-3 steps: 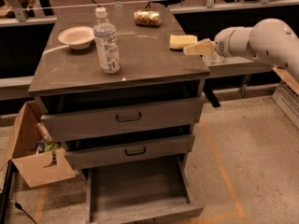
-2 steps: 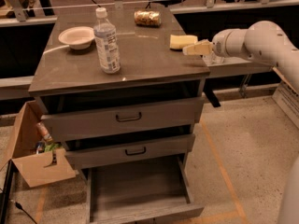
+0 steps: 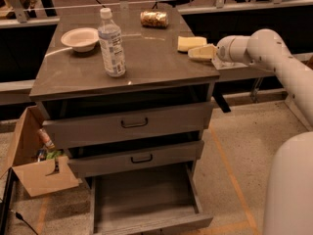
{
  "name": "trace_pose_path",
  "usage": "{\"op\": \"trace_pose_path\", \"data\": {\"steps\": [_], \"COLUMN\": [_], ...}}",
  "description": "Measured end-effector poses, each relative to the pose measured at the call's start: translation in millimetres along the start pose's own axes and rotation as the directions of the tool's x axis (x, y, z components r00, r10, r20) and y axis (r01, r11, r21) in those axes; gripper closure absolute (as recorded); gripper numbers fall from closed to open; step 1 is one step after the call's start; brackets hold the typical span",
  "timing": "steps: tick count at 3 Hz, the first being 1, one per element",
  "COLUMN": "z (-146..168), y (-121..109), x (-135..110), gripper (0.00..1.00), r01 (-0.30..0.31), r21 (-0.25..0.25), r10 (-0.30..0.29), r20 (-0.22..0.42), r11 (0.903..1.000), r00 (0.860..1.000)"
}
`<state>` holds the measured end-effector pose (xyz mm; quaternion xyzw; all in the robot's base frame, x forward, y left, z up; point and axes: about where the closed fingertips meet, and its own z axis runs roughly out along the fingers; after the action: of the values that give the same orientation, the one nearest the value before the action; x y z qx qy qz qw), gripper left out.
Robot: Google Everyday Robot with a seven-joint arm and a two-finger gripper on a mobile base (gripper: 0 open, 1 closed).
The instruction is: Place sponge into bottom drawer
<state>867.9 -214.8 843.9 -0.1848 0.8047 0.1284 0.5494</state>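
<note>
The pale yellow sponge (image 3: 190,43) lies on the right part of the grey cabinet top (image 3: 146,62). My cream gripper (image 3: 201,53) reaches in from the right and sits just in front of and right of the sponge, low over the top. The bottom drawer (image 3: 146,199) is pulled out at floor level, and its tray shows nothing inside.
A water bottle (image 3: 111,44) stands mid-left on the top, a white bowl (image 3: 80,38) at far left, a snack packet (image 3: 153,18) at the back. Two upper drawers with black handles (image 3: 134,124) are slightly open. An open cardboard box (image 3: 36,160) sits on the floor left.
My arm and gripper have shifted slightly left, toward the sponge. The sponge and other things have not moved.
</note>
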Motion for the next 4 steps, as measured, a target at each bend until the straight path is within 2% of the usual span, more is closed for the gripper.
{"op": "trace_pose_path", "data": {"steps": [1,2,4], "z": [19,35,43], "y": [-4,-2,-2], "x": [2,4,4], "gripper": [0.0,0.17,0.63], "r01": [-0.055,-0.075,-0.077], "r21": [-0.015,-0.044,-0.086], "r10": [0.055,0.077,0.082], "r20": [0.031,0.051,0.053], "r11": [0.9984,0.9962,0.9933], "r00": [0.998,0.996,0.995]}}
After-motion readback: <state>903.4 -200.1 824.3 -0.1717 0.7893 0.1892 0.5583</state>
